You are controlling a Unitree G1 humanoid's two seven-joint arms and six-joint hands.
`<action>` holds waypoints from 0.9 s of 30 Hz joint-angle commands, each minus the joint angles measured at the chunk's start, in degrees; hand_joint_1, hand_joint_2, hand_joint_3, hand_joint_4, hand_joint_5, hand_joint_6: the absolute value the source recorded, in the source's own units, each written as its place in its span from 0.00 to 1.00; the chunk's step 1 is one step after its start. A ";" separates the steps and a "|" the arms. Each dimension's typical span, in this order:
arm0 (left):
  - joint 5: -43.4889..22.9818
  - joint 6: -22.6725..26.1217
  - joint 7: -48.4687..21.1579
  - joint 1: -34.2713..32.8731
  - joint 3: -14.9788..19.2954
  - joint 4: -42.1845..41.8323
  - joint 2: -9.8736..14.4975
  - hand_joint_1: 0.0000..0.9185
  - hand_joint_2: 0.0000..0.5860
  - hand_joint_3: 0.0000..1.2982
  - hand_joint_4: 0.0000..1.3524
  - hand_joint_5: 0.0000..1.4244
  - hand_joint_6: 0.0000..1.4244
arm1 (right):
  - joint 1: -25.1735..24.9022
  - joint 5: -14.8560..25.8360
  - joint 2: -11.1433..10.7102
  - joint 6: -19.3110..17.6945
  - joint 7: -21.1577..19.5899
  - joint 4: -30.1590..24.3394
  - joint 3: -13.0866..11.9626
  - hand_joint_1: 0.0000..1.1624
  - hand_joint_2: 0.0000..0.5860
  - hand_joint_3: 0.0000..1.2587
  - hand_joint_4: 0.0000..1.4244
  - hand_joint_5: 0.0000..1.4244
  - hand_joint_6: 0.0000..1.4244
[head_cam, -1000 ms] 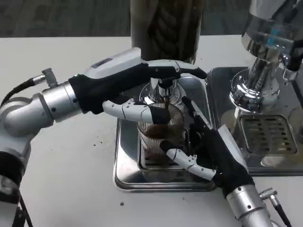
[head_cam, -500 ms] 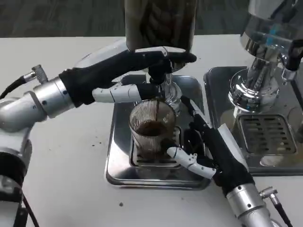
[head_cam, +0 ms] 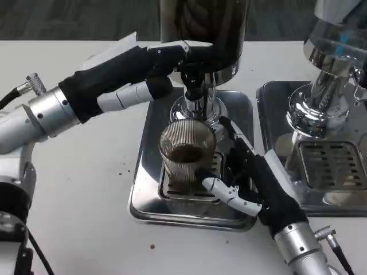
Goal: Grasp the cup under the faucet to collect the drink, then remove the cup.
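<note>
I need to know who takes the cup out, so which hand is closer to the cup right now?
Right. The right hand is open beside the cup; the left hand is up at the faucet.

A white table, speckled with a few dark crumbs, meets dark grey carpeted floor beyond its far edge.

white table, second chrome dispenser at right on its drip tray
</note>
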 commanded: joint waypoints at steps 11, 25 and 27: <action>-0.85 1.11 -2.18 0.50 1.77 -1.47 -1.25 0.00 0.12 0.18 0.10 0.10 0.07 | 0.57 0.23 0.04 -0.87 -0.54 0.00 -0.85 0.44 0.42 0.04 0.00 0.02 0.07; -3.40 2.76 -4.66 0.83 3.77 -5.87 -1.67 0.00 0.12 0.18 0.10 0.10 0.07 | 0.28 0.15 0.44 -1.13 -0.72 0.72 -0.77 0.44 0.42 0.04 0.00 0.02 0.07; -3.58 2.93 -4.75 0.85 3.91 -6.17 -1.66 0.00 0.12 0.18 0.10 0.10 0.07 | 0.22 0.15 0.47 -1.16 -0.71 0.83 -0.77 0.44 0.42 0.04 0.00 0.02 0.07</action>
